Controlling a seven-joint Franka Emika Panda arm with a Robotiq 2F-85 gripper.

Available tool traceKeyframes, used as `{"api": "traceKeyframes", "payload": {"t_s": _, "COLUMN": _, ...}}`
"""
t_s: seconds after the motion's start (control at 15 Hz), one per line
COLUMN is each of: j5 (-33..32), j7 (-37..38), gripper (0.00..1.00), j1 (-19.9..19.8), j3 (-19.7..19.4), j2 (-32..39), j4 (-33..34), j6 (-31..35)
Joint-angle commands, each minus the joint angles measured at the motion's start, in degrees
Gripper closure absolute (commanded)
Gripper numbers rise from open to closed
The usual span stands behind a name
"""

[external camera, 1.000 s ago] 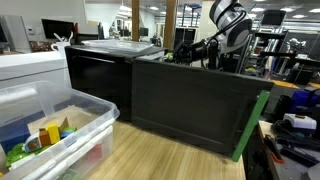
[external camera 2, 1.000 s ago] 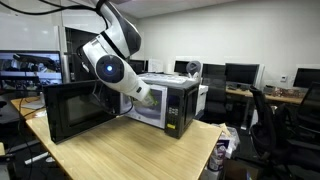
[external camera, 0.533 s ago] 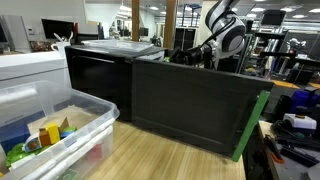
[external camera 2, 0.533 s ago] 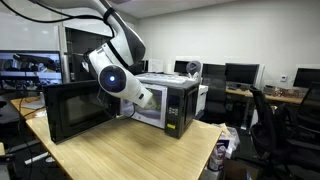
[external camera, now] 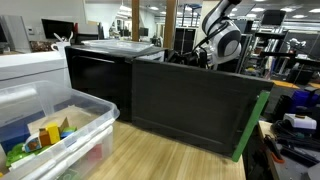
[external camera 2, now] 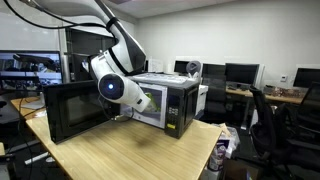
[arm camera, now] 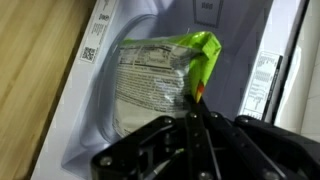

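A black and silver microwave [external camera 2: 175, 100] stands on a wooden table [external camera 2: 130, 150] with its door [external camera 2: 75, 112] swung wide open; the door [external camera: 195, 110] fills the middle of an exterior view. In the wrist view a clear printed packet with a bright green edge [arm camera: 160, 75] lies inside the white microwave cavity. My gripper [arm camera: 195, 102] is shut on the packet's green edge. In both exterior views the arm [external camera 2: 115, 88] [external camera: 222, 42] reaches into the cavity, and the fingers are hidden behind the door and the arm.
A clear plastic bin [external camera: 95, 125] with several colourful items stands beside the microwave, next to a white appliance [external camera: 30, 65]. Office desks, monitors [external camera 2: 240, 73] and a chair [external camera 2: 265, 120] stand beyond the table's edge.
The arm has moved lower and closer to the microwave opening over the last second. The microwave and its door have not moved.
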Motion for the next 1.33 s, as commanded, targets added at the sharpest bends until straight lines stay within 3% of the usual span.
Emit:
{"api": "traceKeyframes", "payload": {"t_s": 0.0, "j5": 3.7, "j7": -0.7, "gripper": 1.00, "j1": 0.6, "j3": 0.2, "j2": 1.3, "j4": 0.9, "j6": -0.8}}
{"api": "traceKeyframes", "payload": {"t_s": 0.4, "j5": 8.1, "j7": -1.6, "gripper": 1.00, "j1": 1.6, "j3": 0.1, "j2": 5.0, "j4": 4.2, "j6": 0.7}}
{"api": "traceKeyframes", "payload": {"t_s": 0.8, "j5": 6.1, "j7": 0.0, "gripper": 1.00, "j1": 2.3, "j3": 0.0, "j2": 6.6, "j4": 4.6, "j6": 1.8}}
{"api": "traceKeyframes", "payload": {"t_s": 1.27, "j5": 7.9, "j7": -0.6, "gripper": 1.00, "j1": 4.0, "j3": 0.5, "j2": 9.2, "j4": 6.5, "j6": 4.2}}
